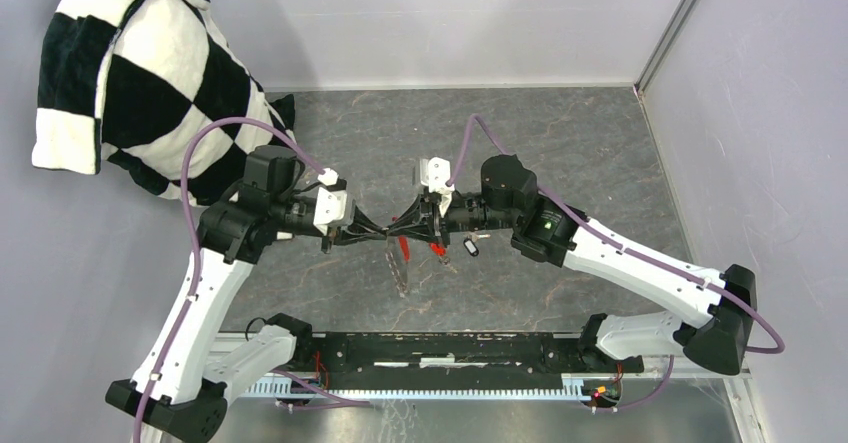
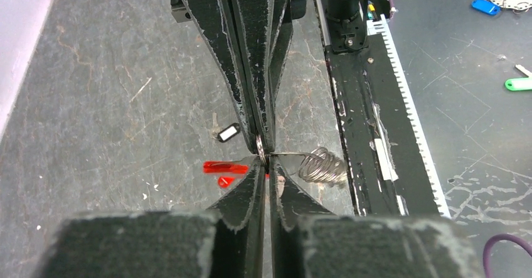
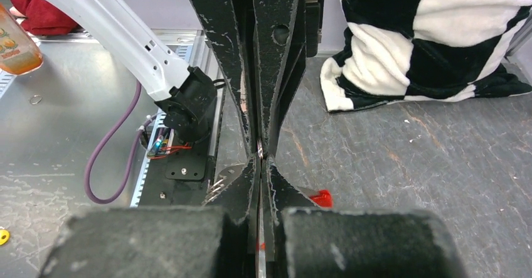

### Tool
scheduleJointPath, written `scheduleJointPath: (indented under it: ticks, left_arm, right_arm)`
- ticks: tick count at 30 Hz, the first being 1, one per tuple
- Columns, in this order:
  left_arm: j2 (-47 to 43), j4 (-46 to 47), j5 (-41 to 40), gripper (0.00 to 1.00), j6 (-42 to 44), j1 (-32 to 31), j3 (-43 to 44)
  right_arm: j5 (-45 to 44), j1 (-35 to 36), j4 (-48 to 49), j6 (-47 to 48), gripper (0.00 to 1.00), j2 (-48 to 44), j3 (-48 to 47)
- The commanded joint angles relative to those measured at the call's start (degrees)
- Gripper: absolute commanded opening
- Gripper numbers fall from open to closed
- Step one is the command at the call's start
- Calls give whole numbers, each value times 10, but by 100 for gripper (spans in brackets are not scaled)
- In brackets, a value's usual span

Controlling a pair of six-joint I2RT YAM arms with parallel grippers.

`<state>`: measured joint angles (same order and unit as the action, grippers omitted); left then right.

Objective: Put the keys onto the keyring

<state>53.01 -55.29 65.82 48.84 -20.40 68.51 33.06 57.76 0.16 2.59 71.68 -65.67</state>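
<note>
Right now both tools meet tip to tip above the middle of the worktop (image 2: 94, 102). The left tool (image 2: 266, 165) is squeezed narrow, and it pinches the keyring (image 2: 260, 145) right at its tips. The right tool (image 3: 260, 165) is squeezed narrow too. It looks like it nips the same thin ring from the other side.

The chain (image 2: 320, 166) bunches up just beside the tips. The long red fob (image 2: 226, 165) pokes out the other way. I cannot tell if the fob hangs or lies flat.

The black key (image 2: 228, 132) lies on the worktop, a little way off, and nothing touches it. A smaller red thing (image 1: 437, 250) sits close under the right tool. I think it is the red key, but I am not sure. I do not see a key on the ring yet.

Here is what could go wrong. The ring is thin and smooth, so I think it could slip out if either tool pulls or twists too hard. Then the ring, chain and fob would drop and might knock the keys away.

The tips are very close, so they could bump and push each other off the ring.

Also, both tools are busy, so neither can pick up a key. One has to let go first, and then the ring may swing or turn in the other tool.
</note>
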Motion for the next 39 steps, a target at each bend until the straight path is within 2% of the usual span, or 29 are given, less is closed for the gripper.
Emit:
scheduleJointPath:
  ticks: [1,4,5,8,12,22,30,35,39]
  left_arm:
    - [8,3,-3,4,17,-7,-2]
    - [13,4,-2,2,28,-8,-2]
    - [12,4,2,2,37,-8,-1]
    - [-4,4,26,2,89,-8,-7]
    - [-54,5,60,2,195,-8,-36]
    - [-106,6,102,2,328,-9,-37]
    - [-109,6,128,2,345,-9,-29]
    - [-104,6,107,2,307,-9,-32]
    - [-77,5,77,2,188,-9,-36]
  right_arm:
    - [27,8,59,-20,1,9,-28]
    - [46,8,72,-25,1,4,-23]
    - [50,8,73,-23,5,-1,-21]
    - [64,8,75,-1,32,-37,2]
    - [22,7,84,46,46,-110,57]
    - [-5,7,116,94,46,-199,139]
    - [21,7,139,95,45,-193,153]
    - [-78,4,82,85,46,-180,140]
    - [-139,-63,46,19,48,-167,163]
